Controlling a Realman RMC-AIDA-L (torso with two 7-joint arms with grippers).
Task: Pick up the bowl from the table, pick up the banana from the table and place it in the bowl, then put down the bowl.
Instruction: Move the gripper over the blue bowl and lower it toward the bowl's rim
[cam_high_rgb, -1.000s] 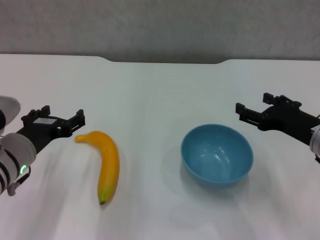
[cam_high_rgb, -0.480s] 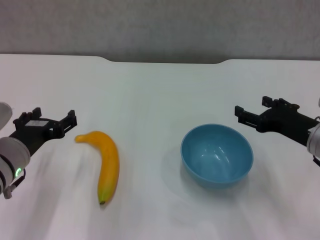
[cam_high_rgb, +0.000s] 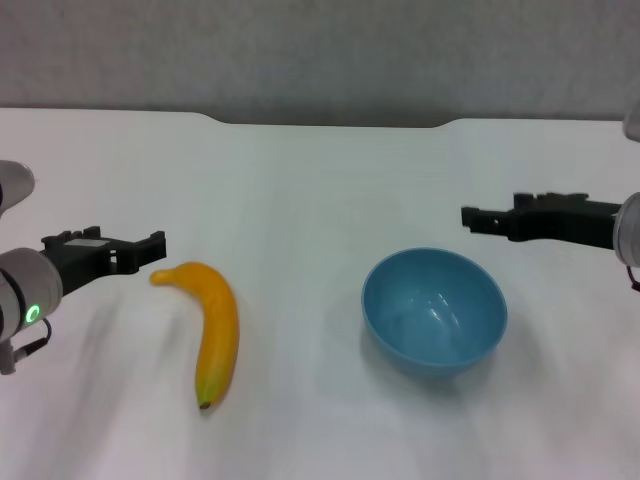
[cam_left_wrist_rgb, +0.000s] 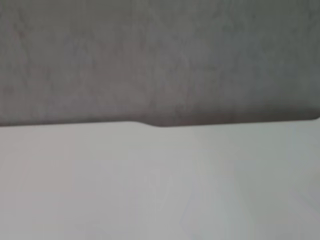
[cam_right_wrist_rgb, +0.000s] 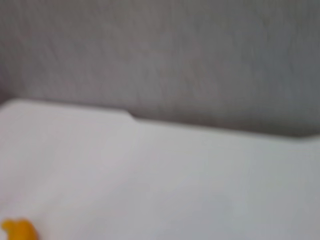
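The light-blue bowl (cam_high_rgb: 434, 311) stands upright and empty on the white table (cam_high_rgb: 300, 190), right of centre. The yellow banana (cam_high_rgb: 212, 328) lies on the table left of centre, stem toward my left gripper and dark tip toward the front. My left gripper (cam_high_rgb: 150, 248) is open and empty, just left of the banana's stem and a little above the table. My right gripper (cam_high_rgb: 478, 216) is open and empty, hovering beyond the bowl's far right rim. A bit of the banana (cam_right_wrist_rgb: 17, 231) shows in the right wrist view.
The table's far edge has a notch (cam_high_rgb: 330, 123) with a grey wall behind it. The left wrist view shows only bare tabletop (cam_left_wrist_rgb: 160, 190) and that wall.
Both grippers have turned at the wrist and now show edge-on. The left one drew back from the banana's stem, then returned beside it. The right one stayed at about the same height. Banana and bowl have not moved.
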